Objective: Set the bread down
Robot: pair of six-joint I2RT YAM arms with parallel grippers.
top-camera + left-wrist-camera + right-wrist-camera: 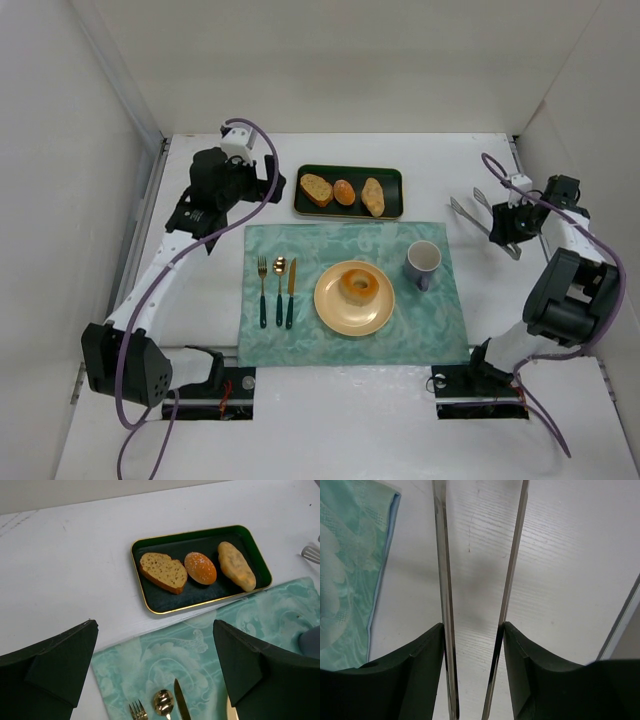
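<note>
**Soft, even light; near parts blurred**

From above, we find the white worktop brightly and evenly lit, with only faint soft shadows around the pale yellow round plate and no harsh glare. In the left wrist view the dark green gold-rimmed tray is sharp, its rim catching a thin highlight, while the left end effector looms dark and blurred. The right end effector is equally soft. The shiny metal tongs it clasps mirror the light, with a grey shadow between their blades.

The white table carries a teal placemat and, just behind it, a dark green tray.
</note>
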